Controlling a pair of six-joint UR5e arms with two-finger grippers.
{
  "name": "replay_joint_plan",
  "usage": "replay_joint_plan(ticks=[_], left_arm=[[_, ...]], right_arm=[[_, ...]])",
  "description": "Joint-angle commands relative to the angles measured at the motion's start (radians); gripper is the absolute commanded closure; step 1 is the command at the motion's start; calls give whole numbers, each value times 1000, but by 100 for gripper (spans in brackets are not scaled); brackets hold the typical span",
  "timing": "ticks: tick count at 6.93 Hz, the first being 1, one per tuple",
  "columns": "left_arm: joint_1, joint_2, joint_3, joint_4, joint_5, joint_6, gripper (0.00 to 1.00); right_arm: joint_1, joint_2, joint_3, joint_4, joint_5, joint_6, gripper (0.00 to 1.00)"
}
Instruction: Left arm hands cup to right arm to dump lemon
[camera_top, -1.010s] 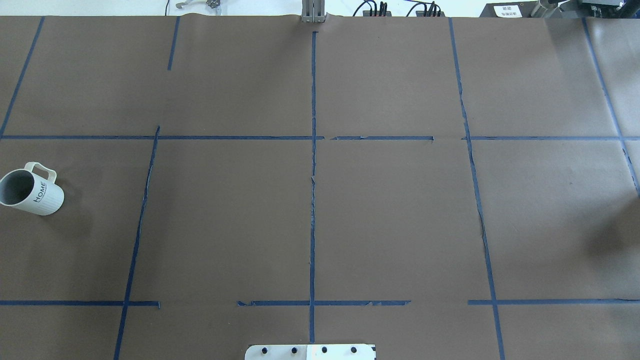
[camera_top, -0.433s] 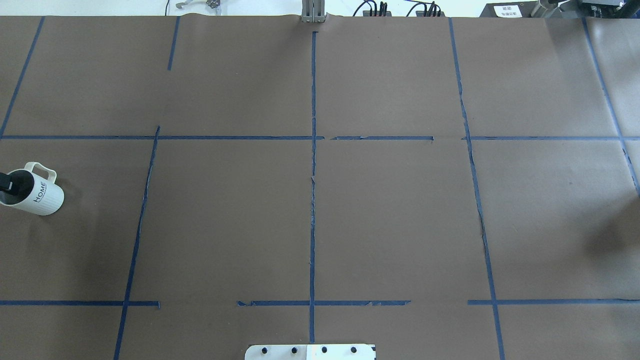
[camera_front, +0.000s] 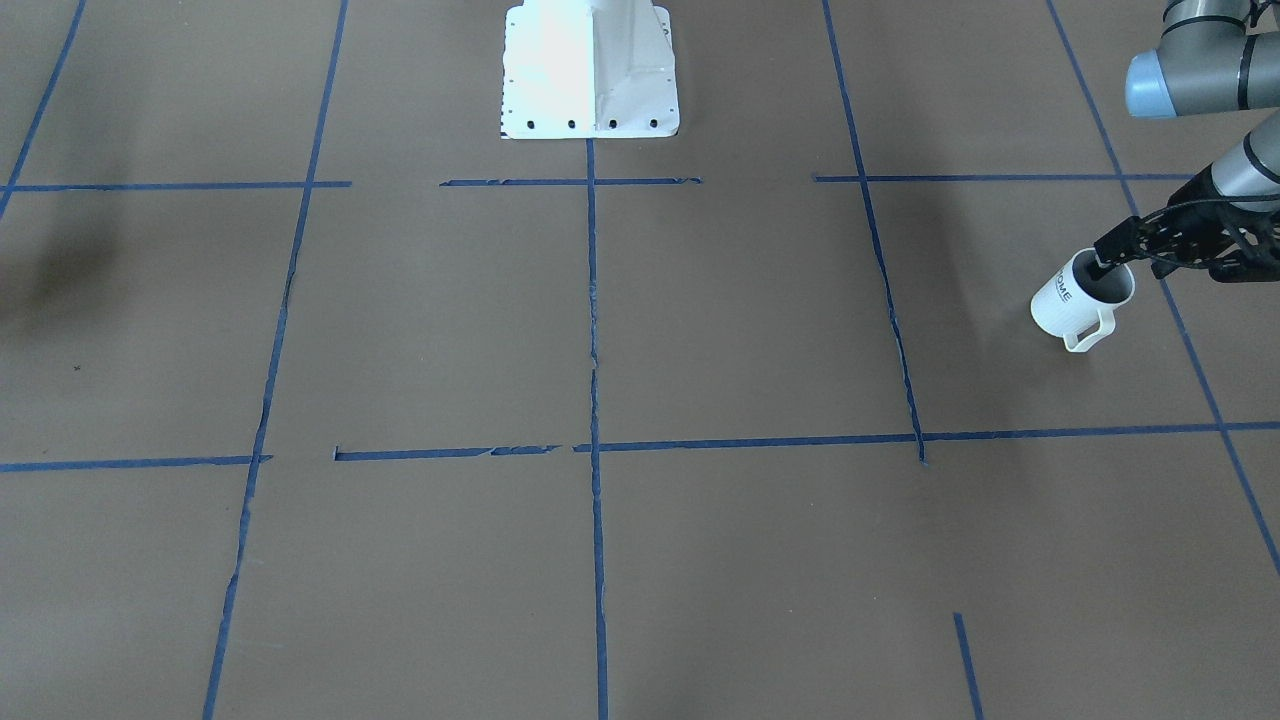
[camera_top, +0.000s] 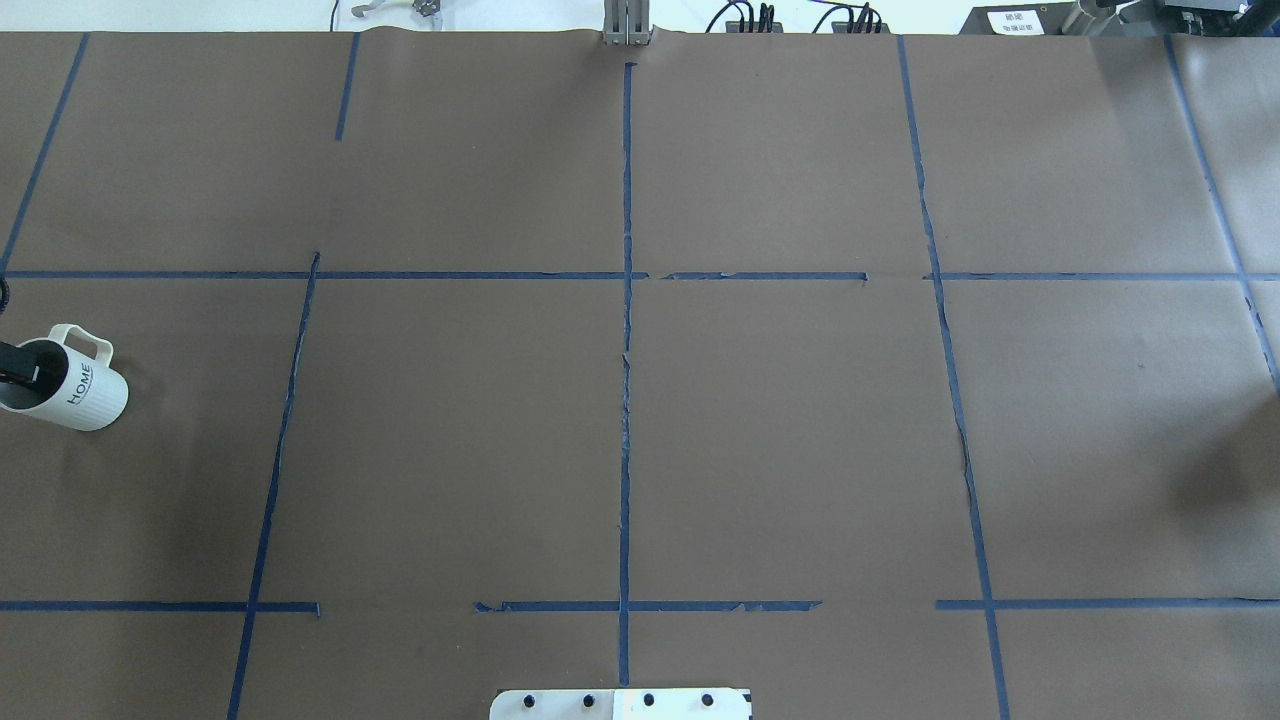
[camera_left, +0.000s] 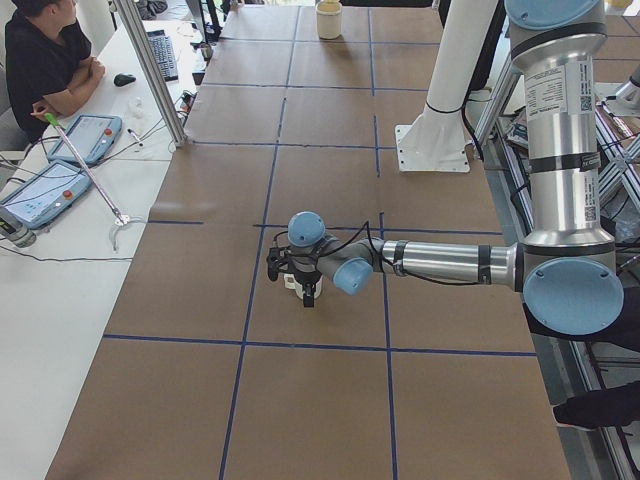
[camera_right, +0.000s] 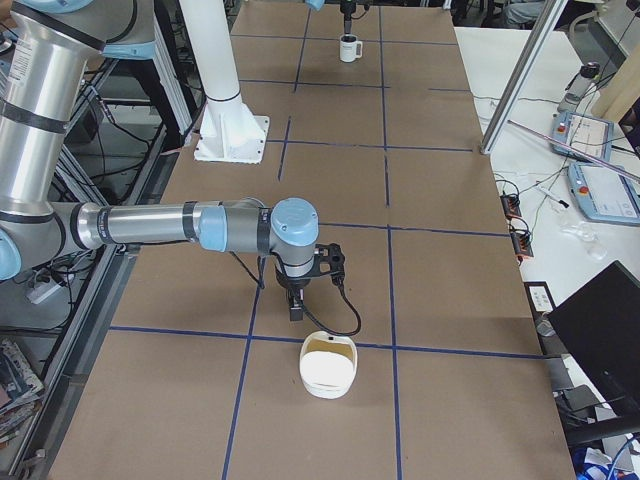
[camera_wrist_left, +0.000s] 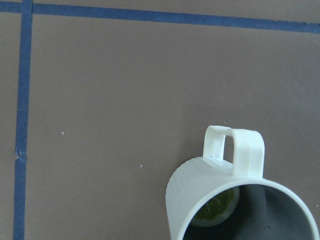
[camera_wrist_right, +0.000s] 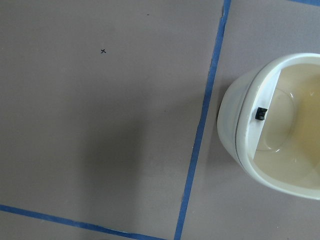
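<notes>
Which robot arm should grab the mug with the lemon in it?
Left. The left claw dips into the cup, where the lemon sits. The right claw hangs far off at the table's other end, beside a cream bowl.

- Left arm (camera_left: 440, 262) stretched low over desk's left end, left gripper (camera_front: 1106, 261) pointing down.
- Right arm (camera_right: 150, 225) low near right end, right gripper (camera_right: 297, 304) pointing down.
- Both jaws' spread unclear.

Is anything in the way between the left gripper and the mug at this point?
Nothing visible stands between them. The left gripper is at the mug, with one black finger over its mouth. Only the lemon lies inside.
</notes>
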Motion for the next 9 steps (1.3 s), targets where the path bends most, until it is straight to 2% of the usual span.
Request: replay_joint_plan(ticks=[1, 2, 3, 4, 5, 7, 8, 9], left_arm=[[1, -3, 4, -3, -3, -15, 0], [1, -3, 5, -2, 0, -19, 0], [1, -3, 13, -2, 0, -17, 26], [1, -3, 19, -2, 0, -17, 77], [1, -3, 16, -2, 0, -25, 100], [1, -11, -30, 4, 1, -40, 100], [1, -26, -104, 12, -3, -152, 100], [4, -99, -158, 62, -2, -296, 100]], right_arm=[[0, 0, 1, 0, 1, 0, 0], [0, 0, 1, 0, 1, 0, 0], [0, 0, 3, 2, 1, 6, 0], [-2, 2, 4, 2, 1, 11, 0], [-2, 5, 6, 2, 1, 11, 0], [-2, 6, 11, 0, 10, 15, 0], [-2, 11, 41, 3, 54, 15, 0], [-3, 18, 87, 3, 89, 17, 0]])
